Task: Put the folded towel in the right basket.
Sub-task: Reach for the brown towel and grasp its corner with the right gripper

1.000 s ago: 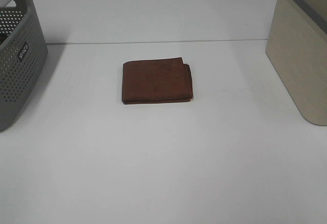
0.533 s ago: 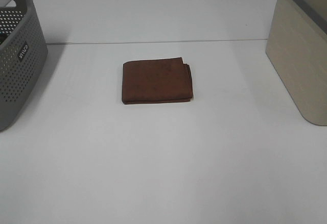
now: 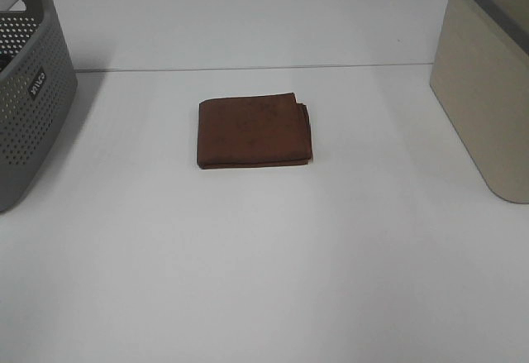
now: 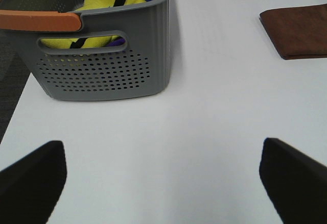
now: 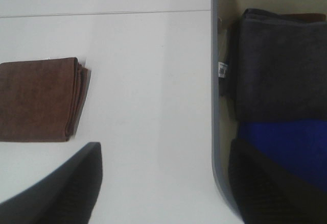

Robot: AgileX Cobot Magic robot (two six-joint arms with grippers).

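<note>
The white bench (image 3: 264,255) runs wide, with open surface on every side of the towel. The beige right basket (image 3: 483,90) stands at its right edge, holding what look like grey and blue cloths (image 5: 276,71). The grey left basket (image 3: 25,107) stands at the left edge. The folded towel (image 3: 254,131) lies flat mid-bench, well apart from both. The left hand (image 4: 163,183) and right hand (image 5: 168,188) gape wide, holding nothing.

Folded towel (image 3: 254,131) centred on the tabletop (image 3: 264,280)
Left basket (image 3: 25,123) stands at the left edge, right basket (image 3: 483,107) at the right, both well apart from it
</note>
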